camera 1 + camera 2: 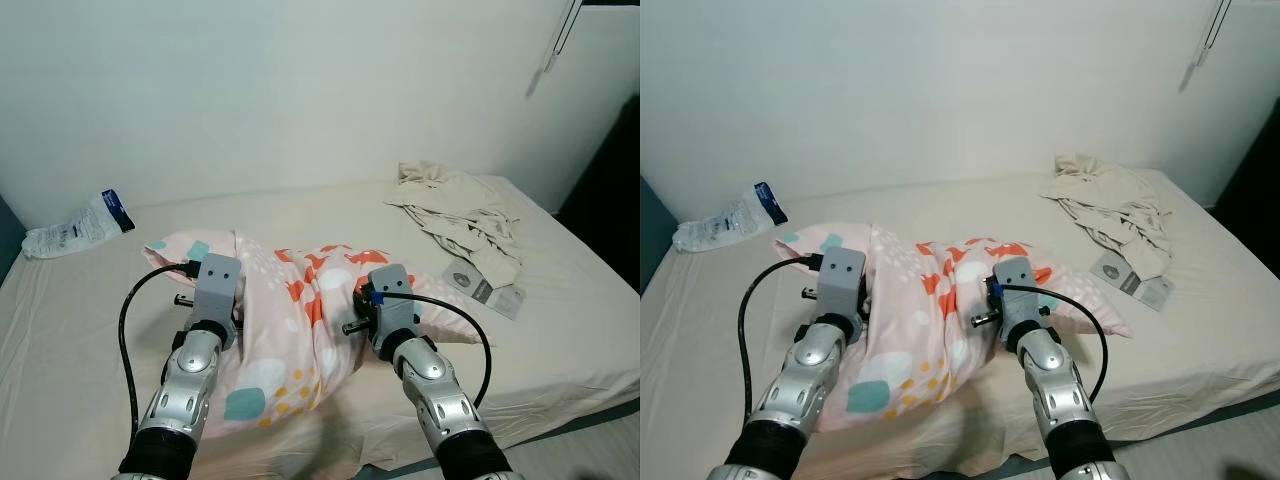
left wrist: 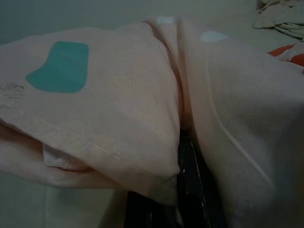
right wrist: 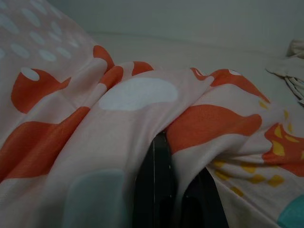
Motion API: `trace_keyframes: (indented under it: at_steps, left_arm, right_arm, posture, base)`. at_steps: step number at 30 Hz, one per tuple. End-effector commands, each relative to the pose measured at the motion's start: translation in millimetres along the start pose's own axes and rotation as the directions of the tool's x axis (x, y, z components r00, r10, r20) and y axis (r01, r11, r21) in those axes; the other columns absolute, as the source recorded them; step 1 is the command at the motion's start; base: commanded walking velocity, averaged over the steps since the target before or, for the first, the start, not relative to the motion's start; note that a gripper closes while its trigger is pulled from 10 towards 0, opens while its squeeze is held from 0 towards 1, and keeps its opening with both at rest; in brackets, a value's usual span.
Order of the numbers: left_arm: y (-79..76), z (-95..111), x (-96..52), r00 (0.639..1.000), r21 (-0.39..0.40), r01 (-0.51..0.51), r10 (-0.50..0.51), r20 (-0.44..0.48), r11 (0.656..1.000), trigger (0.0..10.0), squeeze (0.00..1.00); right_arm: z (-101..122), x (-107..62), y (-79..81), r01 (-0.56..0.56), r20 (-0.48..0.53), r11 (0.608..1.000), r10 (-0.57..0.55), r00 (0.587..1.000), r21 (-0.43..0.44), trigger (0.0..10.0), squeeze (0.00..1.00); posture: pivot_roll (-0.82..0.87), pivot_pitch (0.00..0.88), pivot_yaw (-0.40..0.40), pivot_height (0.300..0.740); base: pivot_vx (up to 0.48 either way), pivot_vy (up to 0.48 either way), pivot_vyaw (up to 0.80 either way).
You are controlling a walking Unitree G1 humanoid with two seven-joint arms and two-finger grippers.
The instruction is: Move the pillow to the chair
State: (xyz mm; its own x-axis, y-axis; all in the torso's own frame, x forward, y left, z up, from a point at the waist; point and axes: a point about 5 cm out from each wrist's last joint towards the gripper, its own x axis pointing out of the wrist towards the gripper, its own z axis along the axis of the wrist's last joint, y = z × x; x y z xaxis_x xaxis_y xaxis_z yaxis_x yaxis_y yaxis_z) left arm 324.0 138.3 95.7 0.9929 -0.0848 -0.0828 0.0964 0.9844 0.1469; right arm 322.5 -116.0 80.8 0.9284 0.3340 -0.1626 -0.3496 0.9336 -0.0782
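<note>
The pillow (image 1: 300, 300), pink with orange, teal and white patches, is held bunched up above the bed (image 1: 70, 330) in front of me. My left gripper (image 1: 222, 285) is pushed into its left end and my right gripper (image 1: 385, 300) into its right side, with the cloth humped between the two arms. In the left wrist view a black finger (image 2: 190, 190) sits under a fold of the pillow (image 2: 118, 95). In the right wrist view the black fingers (image 3: 156, 185) have the pillow's cloth (image 3: 133, 99) pinched over and between them. The fingertips are buried in fabric.
A crumpled beige cloth (image 1: 460, 205) lies at the bed's far right, with a grey packet (image 1: 485, 288) beside it. A white and blue plastic bag (image 1: 80, 228) rests at the far left by the wall. The bed's front edge and the floor (image 1: 590, 450) are at the lower right.
</note>
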Motion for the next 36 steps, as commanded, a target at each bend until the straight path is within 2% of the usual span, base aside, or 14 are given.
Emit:
trace_keyframes:
  at_steps: [1,36]
  left_arm:
    - [-14.9,6.7,2.1,0.998,0.007,0.058,-0.058,0.035,0.998,10.0,0.00]
    - [-15.1,2.0,2.6,0.997,0.024,0.073,-0.074,0.016,0.997,10.0,0.00]
  right_arm:
    - [21.9,5.3,12.4,-0.062,0.096,0.998,0.063,0.993,-0.018,10.0,0.00]
    - [21.1,6.1,11.7,-0.050,0.099,0.999,0.052,0.994,-0.016,10.0,0.00]
  posture:
    - [-0.04,0.059,-0.031,0.740]
    - [-0.04,0.033,-0.018,0.740]
  base:
    - [0.000,0.000,0.00]
    - [0.000,0.000,0.00]
